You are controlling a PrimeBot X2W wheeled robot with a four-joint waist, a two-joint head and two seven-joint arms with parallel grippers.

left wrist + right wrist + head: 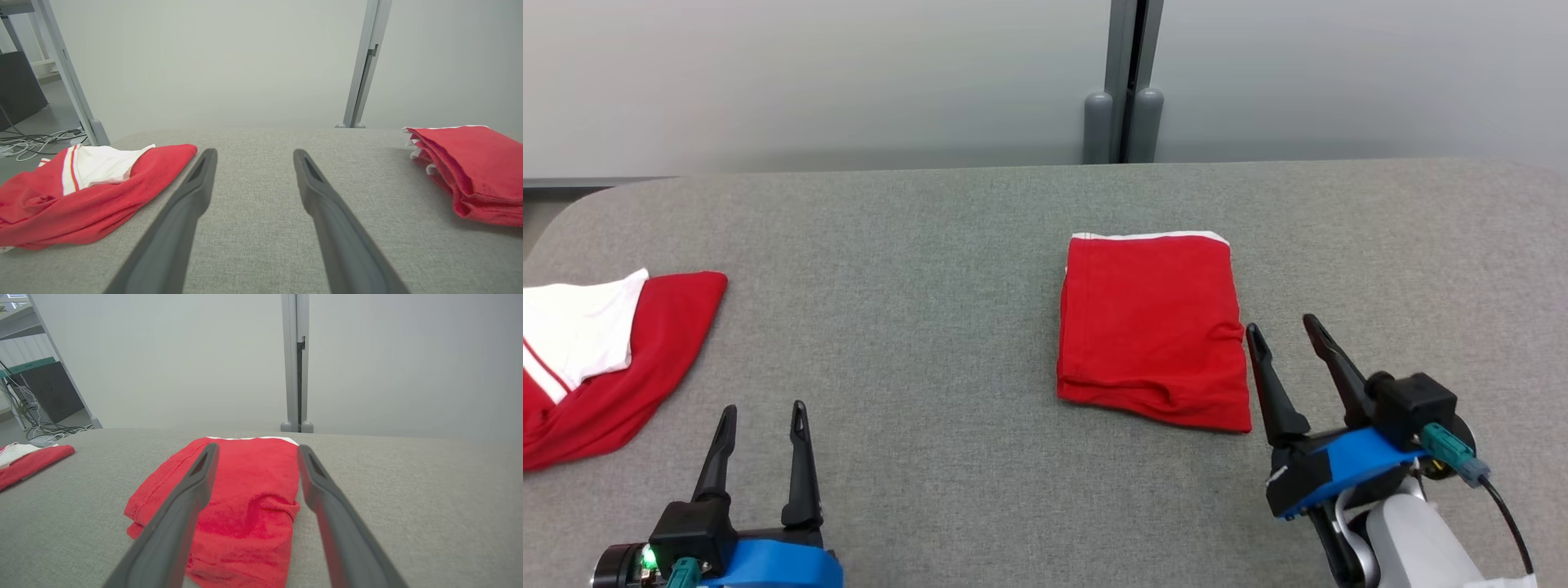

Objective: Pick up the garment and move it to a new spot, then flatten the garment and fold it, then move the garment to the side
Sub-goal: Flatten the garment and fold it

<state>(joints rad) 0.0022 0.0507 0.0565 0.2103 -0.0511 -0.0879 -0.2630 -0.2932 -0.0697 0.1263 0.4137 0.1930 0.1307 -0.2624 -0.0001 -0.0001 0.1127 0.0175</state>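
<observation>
Grey woven counter with rounded corners, backed by pale wall panels and one grey post on two rounded feet.

Item 1, folded red garment: one. It is a neat rectangle with white trim along its far edge, lying flat to the right of the counter's middle. Its long axis runs away from me, from near edge to far edge. The folded layers show along the near edge.

Item 2, right tool: one. It is open, with both fingers spread and nothing gripped. It sits just beside the garment's near right corner, its inner finger close to the right hem. It is not touching the cloth. From my right wrist the garment lies ahead, with one finger over the cloth and the other over bare counter.

Item 3, left tool: one. It is open and empty, over bare counter. It is well apart from the folded garment, which lies off to its right.

Item 4, loose red-and-white garment: one. It lies unfolded at the counter's left edge, near my left tool.

Assessment: the folding looks finished and the move to the side remains. The right tool is the nearer one. A grip would come in leftward across the short axis, at the right hem.
</observation>
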